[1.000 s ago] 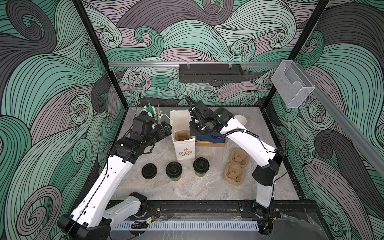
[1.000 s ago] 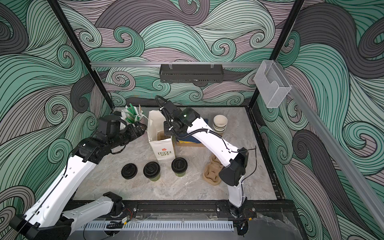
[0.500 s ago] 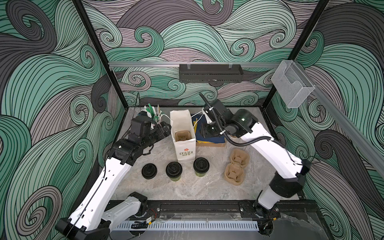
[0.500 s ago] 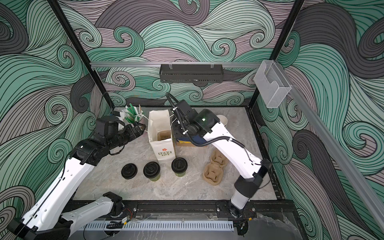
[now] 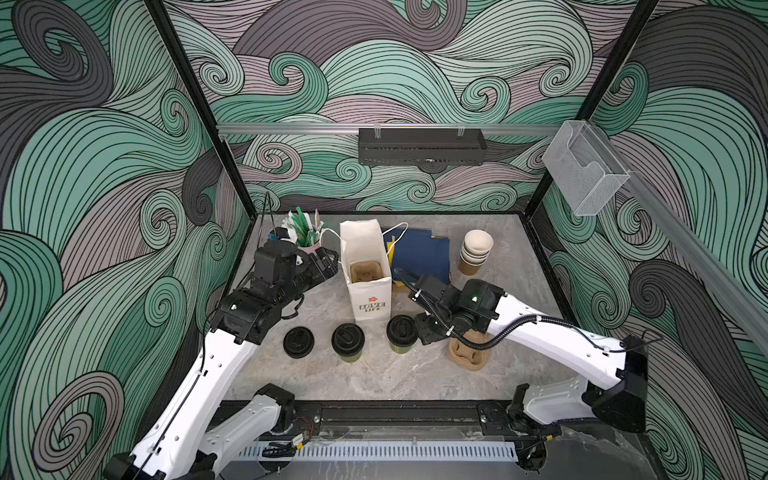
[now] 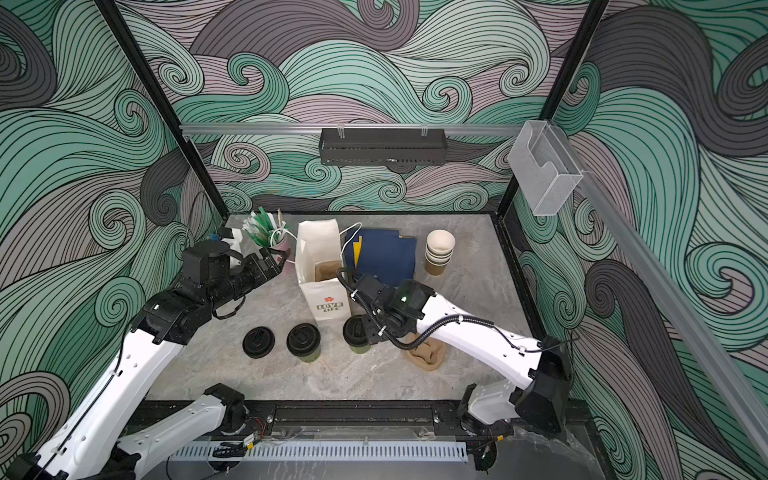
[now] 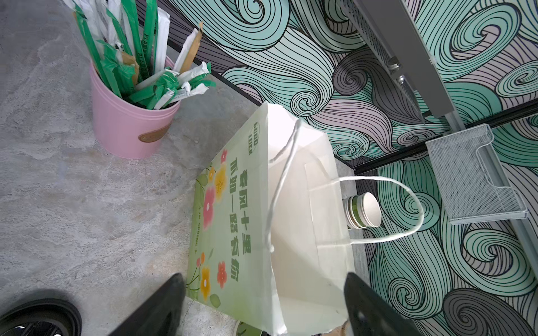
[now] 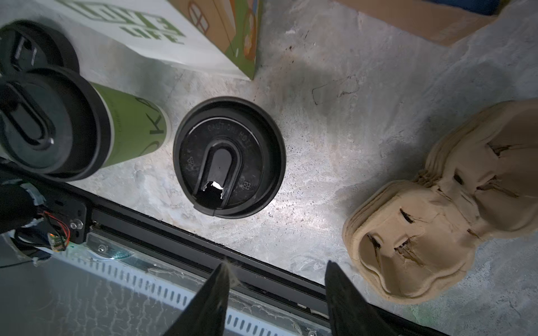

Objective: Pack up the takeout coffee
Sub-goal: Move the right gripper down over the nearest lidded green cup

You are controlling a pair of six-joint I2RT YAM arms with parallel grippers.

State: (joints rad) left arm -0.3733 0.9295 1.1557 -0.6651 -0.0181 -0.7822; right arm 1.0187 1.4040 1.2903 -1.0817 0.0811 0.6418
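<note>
Marble desk [image 5: 374, 376], swirl-print walls. L gripper [image 7: 262, 279] wide open, empty, aimed at white bag [image 5: 371, 299] mid-desk. I see loose lid [image 5: 298, 341], then both coffees upright btwn bag and front edge: left cup [image 5: 348, 340], right cup [image 5: 402, 331]. R gripper [image 8: 276, 264] just beside right cup, jaws partly apart, nothing in them. Right of it, carrier stack [image 5: 467, 353].

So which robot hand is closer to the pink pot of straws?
Left. The left gripper is just beside the pink pot; the right gripper is past the bag, by a lidded cup.
</note>
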